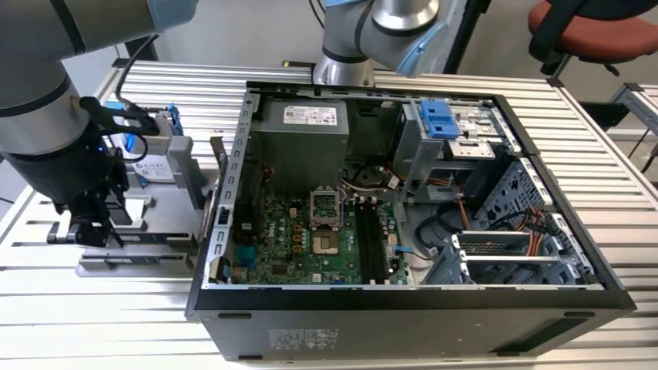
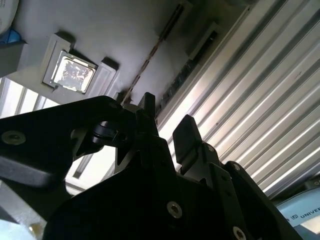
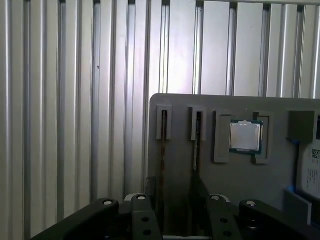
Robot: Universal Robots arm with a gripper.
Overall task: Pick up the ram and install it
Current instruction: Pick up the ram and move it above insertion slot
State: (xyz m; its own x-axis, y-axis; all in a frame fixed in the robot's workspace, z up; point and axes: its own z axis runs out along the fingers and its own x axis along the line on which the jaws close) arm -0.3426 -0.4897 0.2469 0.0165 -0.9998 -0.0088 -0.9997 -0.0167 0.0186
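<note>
In both wrist views a grey holder plate (image 3: 180, 165) carries two slots. A ram stick (image 3: 164, 131) stands edge-on in one, seen as a thin brownish line (image 2: 150, 55). A darker stick (image 3: 196, 142) stands in the slot beside it (image 2: 182, 77). My gripper (image 3: 177, 220) hovers over this end of the plate, open, black fingers (image 2: 186, 131) apart with bright table showing between them and nothing held. In the exterior view the gripper (image 1: 88, 227) hangs over the holder at the exterior view's left of the open computer case (image 1: 411, 297). The motherboard's dark slots (image 1: 372, 243) lie inside the case.
A small square silver-topped chip (image 3: 245, 136) sits in a pocket of the holder beside the sticks. A hard drive in a blue frame (image 1: 154, 163) stands at the holder's back. The ribbed metal table (image 3: 75, 100) surrounds the holder. A second arm's base (image 1: 344, 69) stands behind the case.
</note>
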